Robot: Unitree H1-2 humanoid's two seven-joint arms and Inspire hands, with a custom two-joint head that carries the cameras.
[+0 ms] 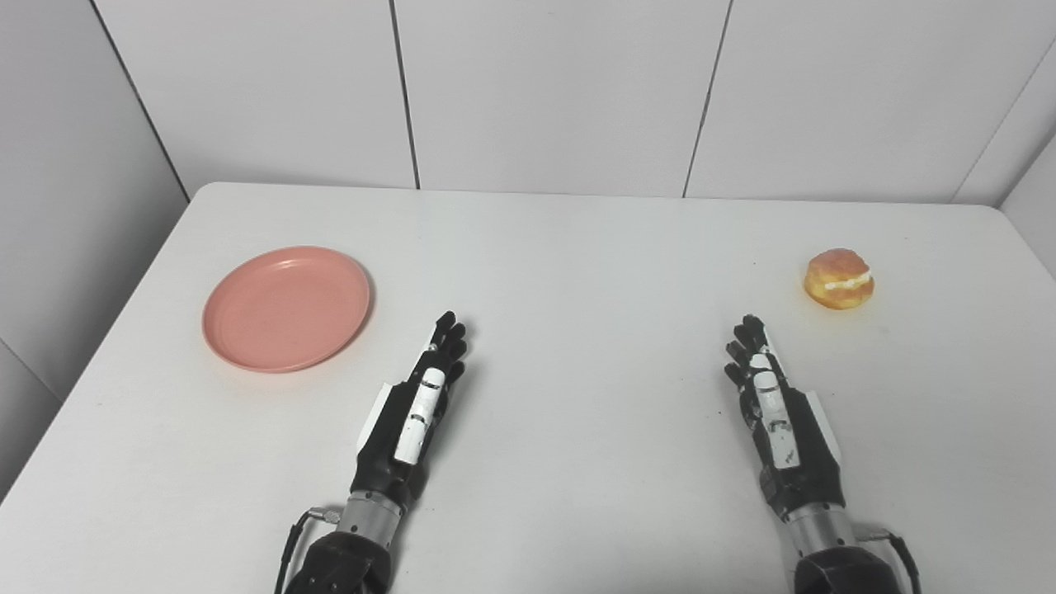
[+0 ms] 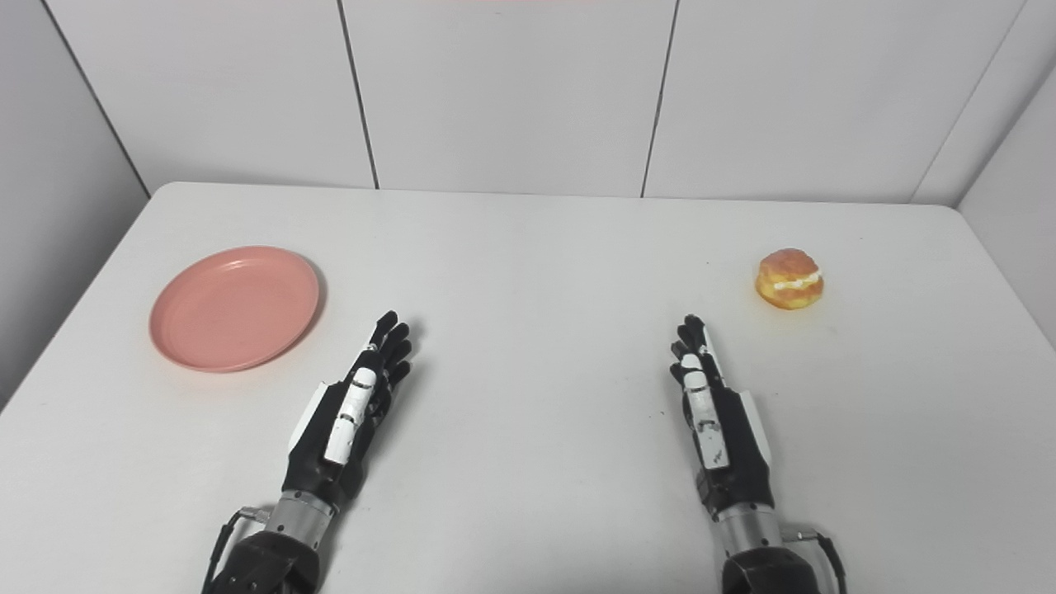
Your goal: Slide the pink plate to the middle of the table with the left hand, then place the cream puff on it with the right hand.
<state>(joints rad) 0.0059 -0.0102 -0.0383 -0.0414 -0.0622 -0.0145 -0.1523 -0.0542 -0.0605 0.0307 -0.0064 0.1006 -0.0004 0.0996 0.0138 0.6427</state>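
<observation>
A round pink plate (image 1: 286, 308) lies flat on the left side of the white table (image 1: 577, 272). A golden cream puff (image 1: 839, 279) with a white cream band sits at the far right. My left hand (image 1: 417, 404) rests edge-on near the table's front, to the right of the plate and apart from it, fingers stretched out, holding nothing. My right hand (image 1: 771, 404) rests the same way, nearer than the cream puff and to its left, open and empty.
White wall panels (image 1: 544, 91) stand behind the table's far edge. The table's left edge runs close by the plate, and its right edge lies well beyond the cream puff.
</observation>
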